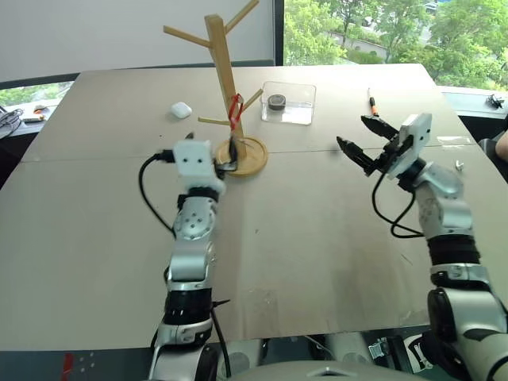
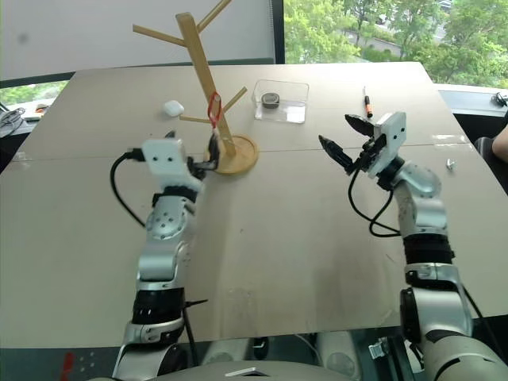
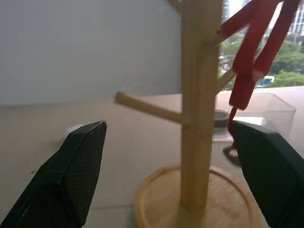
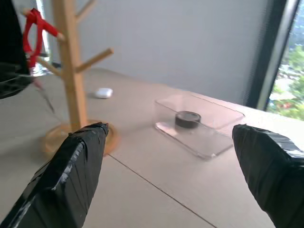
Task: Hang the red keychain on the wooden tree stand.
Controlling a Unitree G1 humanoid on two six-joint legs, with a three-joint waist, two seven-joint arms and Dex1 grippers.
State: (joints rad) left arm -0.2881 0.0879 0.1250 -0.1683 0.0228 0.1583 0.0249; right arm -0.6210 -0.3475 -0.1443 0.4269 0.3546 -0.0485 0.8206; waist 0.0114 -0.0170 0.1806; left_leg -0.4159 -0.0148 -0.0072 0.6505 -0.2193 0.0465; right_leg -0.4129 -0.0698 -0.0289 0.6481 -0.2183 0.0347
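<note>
The wooden tree stand (image 1: 223, 75) rises from its round base (image 1: 252, 155) at the middle back of the table. The red keychain (image 1: 235, 111) hangs by its strap from a low peg on the stand's right side, also seen as a red keychain (image 3: 251, 52) close up, with its dark key dangling near the base. My left gripper (image 1: 228, 157) is open just in front of the base, with the post ahead of its fingers and nothing held. My right gripper (image 1: 353, 131) is open and empty, raised over the table well to the right of the stand.
A clear plastic box (image 1: 289, 101) holding a dark round piece (image 1: 276, 101) sits behind and right of the stand. A small white case (image 1: 181, 109) lies to its left. An orange-and-black pen (image 1: 371, 101) lies at the far right. A small metal piece (image 1: 460, 165) is near the right edge.
</note>
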